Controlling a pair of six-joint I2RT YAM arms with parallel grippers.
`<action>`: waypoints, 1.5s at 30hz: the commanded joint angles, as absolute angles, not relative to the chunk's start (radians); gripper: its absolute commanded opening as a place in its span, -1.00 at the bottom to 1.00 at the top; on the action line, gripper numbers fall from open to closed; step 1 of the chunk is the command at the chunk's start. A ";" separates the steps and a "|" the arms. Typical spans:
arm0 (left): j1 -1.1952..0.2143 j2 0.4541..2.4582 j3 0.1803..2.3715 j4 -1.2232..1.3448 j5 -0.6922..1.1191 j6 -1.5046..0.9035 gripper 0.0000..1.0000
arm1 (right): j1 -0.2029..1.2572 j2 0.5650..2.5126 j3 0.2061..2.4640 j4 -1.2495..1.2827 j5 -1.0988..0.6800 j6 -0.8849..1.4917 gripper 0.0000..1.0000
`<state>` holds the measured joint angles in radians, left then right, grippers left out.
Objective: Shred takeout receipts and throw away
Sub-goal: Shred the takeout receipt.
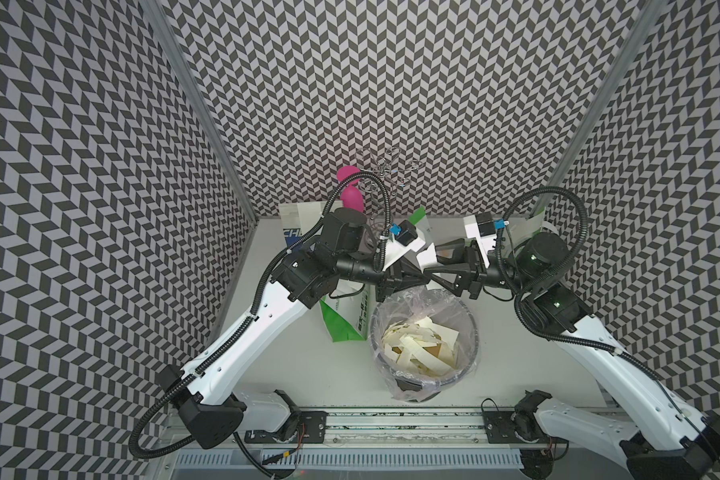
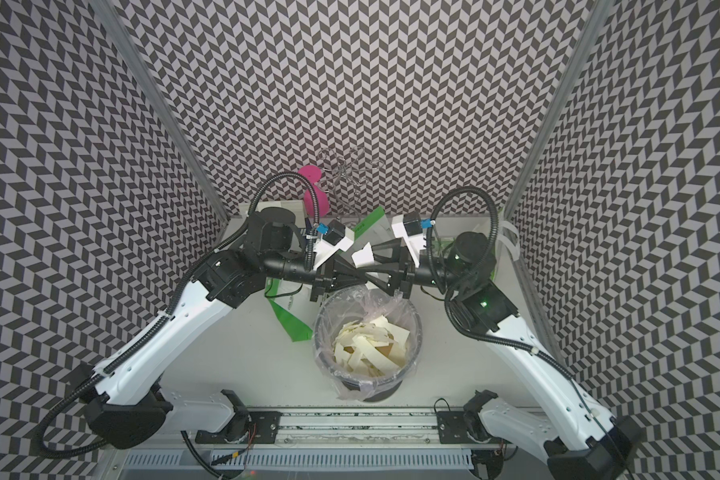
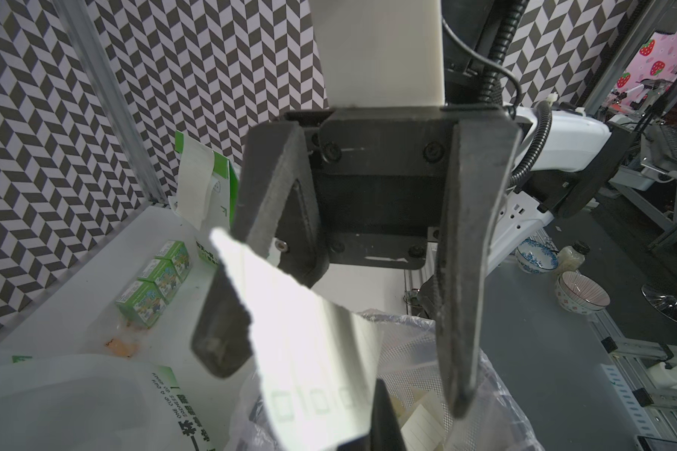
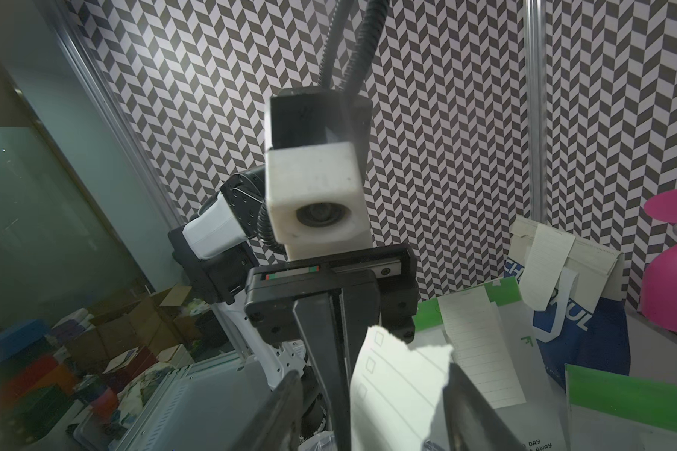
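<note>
Torn receipt scrap clenched in left claw, long axis toward back wall; right claw released.

The walls carry a black-and-pale-grey chevron pattern; the table is plain off-white; the arms are white with black joints; the bin is dark grey under a clear liner, its scraps cream; the paper bag is green and white; the blue bag has white letters; the torn receipt is pale cream, faintly ruled, with small grey squares; the vase is bright pink.
</note>
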<state>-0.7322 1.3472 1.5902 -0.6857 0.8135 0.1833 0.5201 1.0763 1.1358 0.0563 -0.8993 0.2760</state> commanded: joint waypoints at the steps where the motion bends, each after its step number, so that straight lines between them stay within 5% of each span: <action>1: -0.727 1.354 1.633 -0.757 0.788 0.233 -1.00 | 0.517 1.098 1.170 0.054 -0.952 0.246 -0.01; 10: -0.727 1.381 1.672 -0.803 0.749 0.244 -1.00 | 0.517 1.109 1.201 -0.040 -0.936 0.172 -1.00; 14: -0.723 1.371 1.648 -0.764 0.752 0.218 -1.00 | 0.517 1.081 1.158 0.057 -0.916 0.234 -1.00; 18: -0.723 1.365 1.613 -0.685 0.785 0.176 -0.57 | 0.518 1.061 1.095 0.184 -0.914 0.323 -1.00; 29: -0.723 1.347 1.567 -0.563 0.826 0.141 -0.05 | 0.520 1.048 1.037 0.285 -0.904 0.409 -1.00; 45: -0.701 1.339 1.539 -0.490 0.880 0.159 0.00 | 0.520 1.064 1.000 0.390 -0.906 0.507 -1.00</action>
